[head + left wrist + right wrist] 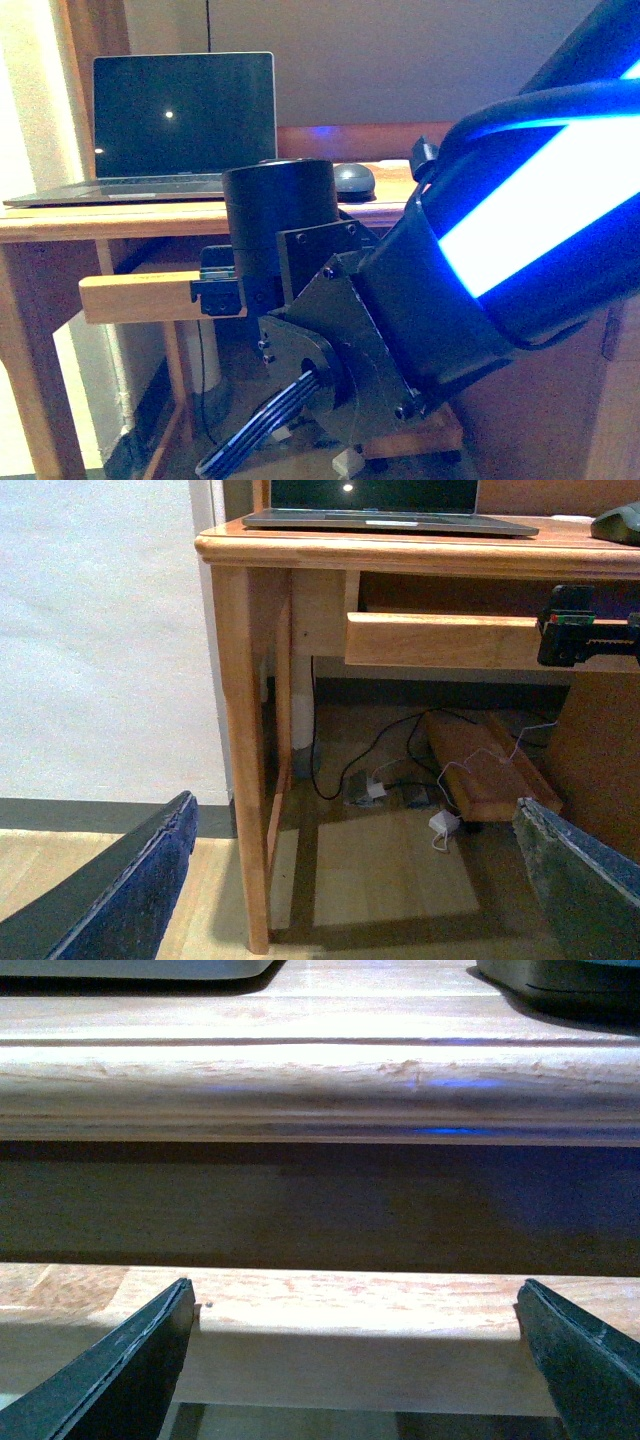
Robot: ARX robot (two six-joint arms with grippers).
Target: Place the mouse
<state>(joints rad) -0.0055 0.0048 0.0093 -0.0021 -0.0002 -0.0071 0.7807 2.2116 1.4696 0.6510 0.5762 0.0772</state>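
Observation:
The mouse (pixel 353 180), a small dark domed oval, rests on the wooden desk (pixel 120 220) just right of the laptop (pixel 183 118). It also shows at the desk's far edge in the left wrist view (pixel 620 525) and at the frame edge in the right wrist view (pixel 560 980). My right gripper (pixel 350 1350) is open, its fingers (pixel 130 1360) straddling the front board of the pull-out drawer (pixel 350 1330) below the desktop, and holds nothing. From the front, the right gripper (pixel 215 288) sits against that drawer (pixel 135 297). My left gripper (pixel 352 880) hangs open and empty, low before the desk leg (pixel 245 760).
My right arm (pixel 480 250) fills the front view's right half. Under the desk lie cables and a white adapter (pixel 442 825) beside a wooden foot block (pixel 485 770). A pale wall (pixel 100 630) stands left of the desk. The right gripper body (pixel 590 635) shows at the drawer (pixel 440 640).

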